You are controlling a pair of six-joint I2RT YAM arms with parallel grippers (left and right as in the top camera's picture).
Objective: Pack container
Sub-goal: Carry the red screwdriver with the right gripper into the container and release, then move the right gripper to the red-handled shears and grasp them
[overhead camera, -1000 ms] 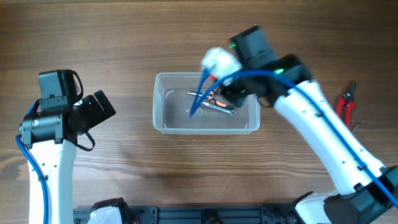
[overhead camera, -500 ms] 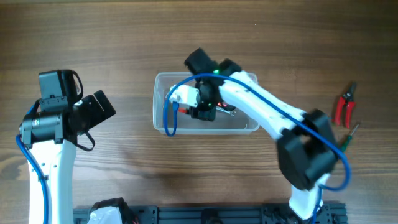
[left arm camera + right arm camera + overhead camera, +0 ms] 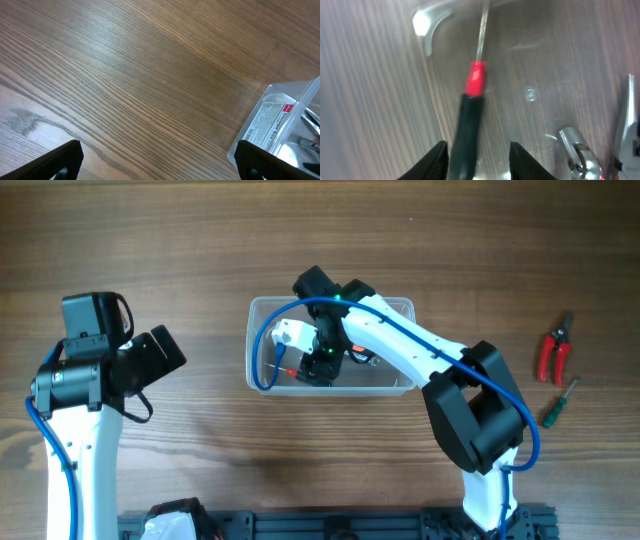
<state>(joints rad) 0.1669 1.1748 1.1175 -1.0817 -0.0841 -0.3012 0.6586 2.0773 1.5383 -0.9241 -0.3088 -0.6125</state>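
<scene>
Overhead, I look straight down on the container (image 3: 251, 320); my right wrist peers close inside it, my left catches its corner.

Reading "Storage Box" on a white sticker (image 3: 270, 125) stuck to the end wall of the container (image 3: 292, 86); failing to make out its finer print and small red logo.

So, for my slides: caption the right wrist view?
Open right pincer over a red-and-black screwdriver in the clear container.
</scene>
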